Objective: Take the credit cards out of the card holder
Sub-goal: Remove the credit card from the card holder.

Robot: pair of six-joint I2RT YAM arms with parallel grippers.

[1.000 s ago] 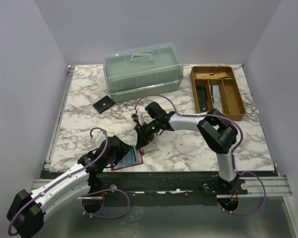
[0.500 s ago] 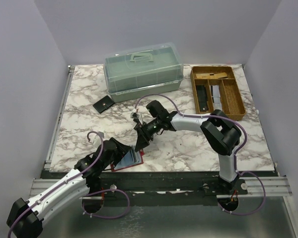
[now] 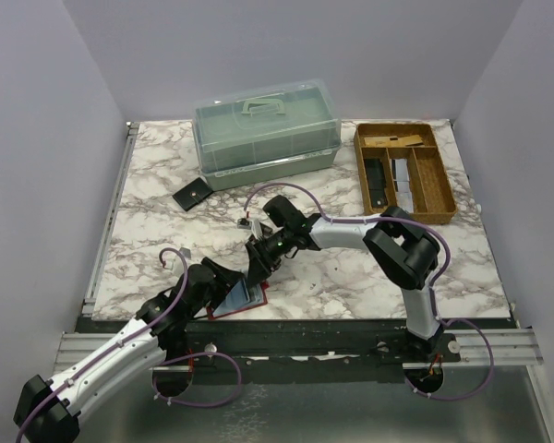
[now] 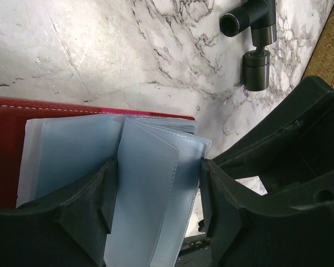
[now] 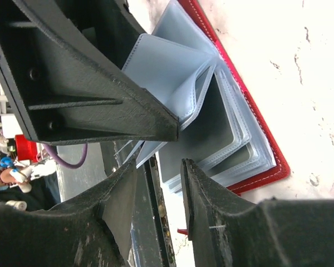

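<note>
Since the earlier frame, the right gripper (image 3: 258,266) has shifted slightly toward the near edge, and the left arm has drawn lower and further left.

Left gripper (image 4: 156,181): the fingers (image 4: 89,206) are closed across the plastic sleeves (image 4: 150,167), one on each side edge. The pale blue leaf between them bows upward.

Card holder (image 3: 245,297): it lies open on the table (image 3: 351,277), with its red cover (image 4: 5,119) flat beneath and behind the left fingers.

Credit cards (image 5: 209,128): grey flat panels show through the fanned sleeves, all inside the holder, just beyond the right fingertips. How many there are cannot be told.

Right gripper (image 5: 160,167): the fingers (image 5: 197,189) stand narrowly apart at the near corner of the sleeve stack, directly below the tip of the left finger. Nothing is seen gripped between them. Whether they touch the sleeve edges cannot be told.

Well beyond both sets of fingers:
- A clear lidded box (image 3: 266,129) stands at the far side.
- A small black flat piece (image 3: 193,195) lies in front of it.
- A wooden tray (image 3: 439,185) at the far right holds dark and pale flat items too small to identify.
</note>
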